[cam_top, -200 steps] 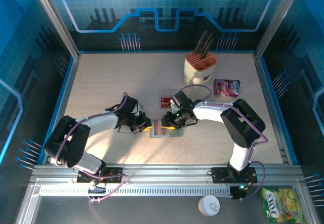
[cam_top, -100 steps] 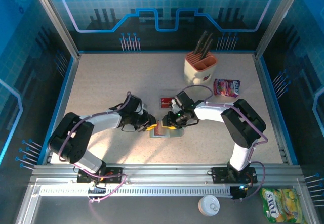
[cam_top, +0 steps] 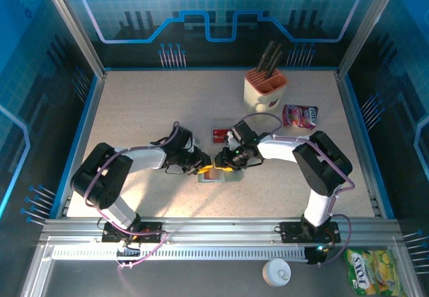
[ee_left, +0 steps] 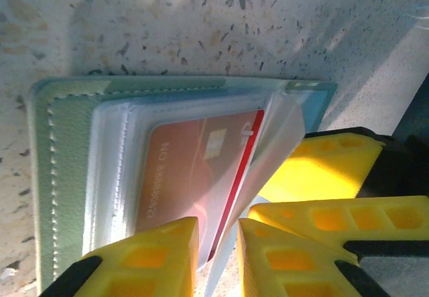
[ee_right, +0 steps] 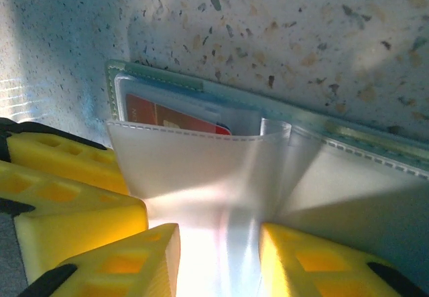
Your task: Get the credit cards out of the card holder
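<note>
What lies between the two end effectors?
The open card holder, in the top external view; the left end effector and right end effector each straddle its clear sleeves, one holding a red credit card.

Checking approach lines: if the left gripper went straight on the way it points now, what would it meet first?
Most likely the red credit card in the clear sleeve of the card holder; the card's edge lies between the fingertips of the left gripper. Depth is unclear.
</note>
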### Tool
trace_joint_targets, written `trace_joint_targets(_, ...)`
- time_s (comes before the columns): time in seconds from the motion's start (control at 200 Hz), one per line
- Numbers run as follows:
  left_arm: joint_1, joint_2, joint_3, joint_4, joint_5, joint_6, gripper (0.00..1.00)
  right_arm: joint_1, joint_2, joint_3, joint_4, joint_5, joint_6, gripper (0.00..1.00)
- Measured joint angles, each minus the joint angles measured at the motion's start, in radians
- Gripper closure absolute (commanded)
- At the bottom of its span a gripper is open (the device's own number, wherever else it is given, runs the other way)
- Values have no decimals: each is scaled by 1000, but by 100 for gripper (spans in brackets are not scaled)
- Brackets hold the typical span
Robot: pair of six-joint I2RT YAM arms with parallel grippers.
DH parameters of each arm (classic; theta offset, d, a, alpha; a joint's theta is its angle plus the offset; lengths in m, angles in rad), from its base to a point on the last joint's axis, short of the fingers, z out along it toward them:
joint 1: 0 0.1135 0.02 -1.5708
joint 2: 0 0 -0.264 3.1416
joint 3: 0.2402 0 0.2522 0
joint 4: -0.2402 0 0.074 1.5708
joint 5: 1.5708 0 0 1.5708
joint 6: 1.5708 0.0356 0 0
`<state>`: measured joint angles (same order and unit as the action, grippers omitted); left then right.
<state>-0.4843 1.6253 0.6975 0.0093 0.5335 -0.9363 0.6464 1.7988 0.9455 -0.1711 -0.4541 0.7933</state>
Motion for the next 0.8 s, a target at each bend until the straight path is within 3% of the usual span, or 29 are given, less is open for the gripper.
trace_joint_targets(0.355,-17,11,20,5,-1,-8,79,-16,-58,-4,-23,0,-3,63)
trace_joint_targets(0.8,-107,87,121,5,-17,-42,80,-129,-170,-39,-82,-22,-59,63)
